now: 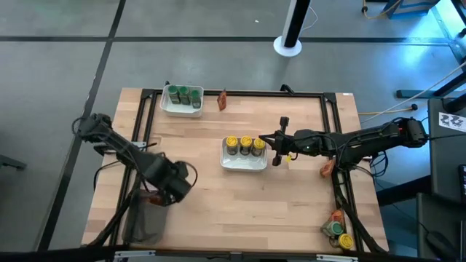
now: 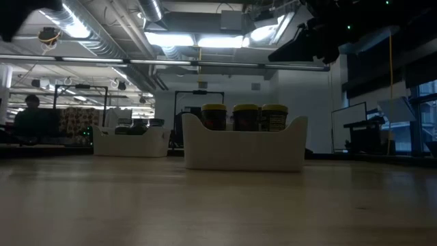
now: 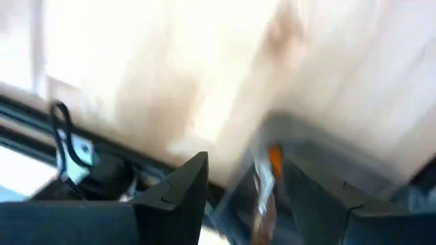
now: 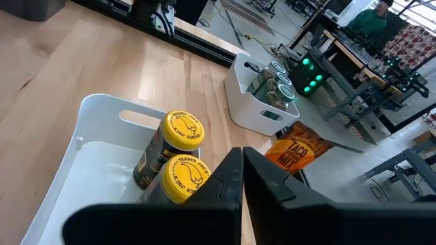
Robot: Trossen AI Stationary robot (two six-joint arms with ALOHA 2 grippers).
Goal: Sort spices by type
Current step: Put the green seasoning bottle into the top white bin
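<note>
A white tray [image 1: 244,154] at the table's middle holds three yellow-lidded jars [image 4: 184,129]. A second white tray [image 1: 182,100] at the far left holds green-lidded jars [image 4: 272,78]. One orange packet [image 1: 222,100] stands beside that tray, and another [image 1: 327,169] lies at the right. My right gripper [image 1: 279,149] is shut and empty, just right of the yellow-jar tray. My left gripper [image 1: 173,185] is open at the near left, over the grey tub [image 1: 145,218]. A blurred orange packet [image 3: 271,170] shows between its fingers. My left gripper has its fingers [image 3: 194,187] standing apart on either side of the orange packet. The view is blurred, and I cannot tell whether either finger touches it.
A packet, a green-lidded jar and a yellow-lidded jar [image 1: 338,231] lie together at the table's near right corner. A black frame rail [image 1: 335,131] runs around the table's edges. Bare wood lies across the near middle.
</note>
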